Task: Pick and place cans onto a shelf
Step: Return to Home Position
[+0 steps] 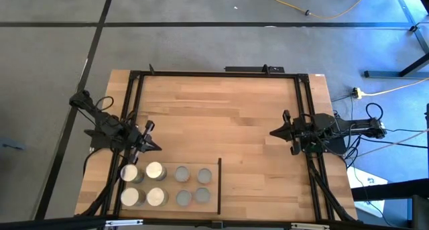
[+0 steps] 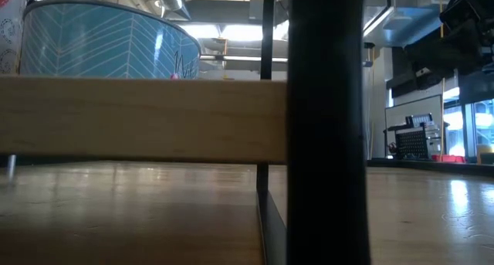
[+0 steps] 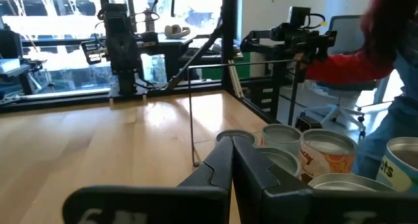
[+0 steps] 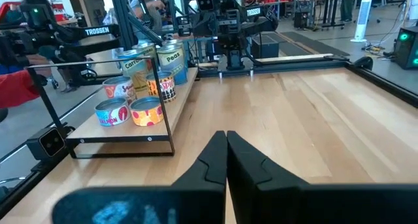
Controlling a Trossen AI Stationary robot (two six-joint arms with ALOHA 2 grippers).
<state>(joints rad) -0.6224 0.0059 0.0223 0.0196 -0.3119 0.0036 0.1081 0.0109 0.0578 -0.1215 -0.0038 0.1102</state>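
Above: eight cans (image 1: pixel 155 171) fill the shelf (image 1: pixel 212 166) at the table (image 1: pixel 221 109) corner beside the left gripper (image 1: pixel 153 147); the right gripper (image 1: pixel 275 132) waits at the opposite edge. Low: the shelf board blocks part of the view. Wrists: both finger pairs pressed together, empty. Swinging low, the left arm could topple cans.

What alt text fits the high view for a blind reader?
Eight cans stand in two rows of four on the shelf at the lower left of the table. The left gripper, shut, is beside the shelf; the right gripper, shut, waits at the right edge.
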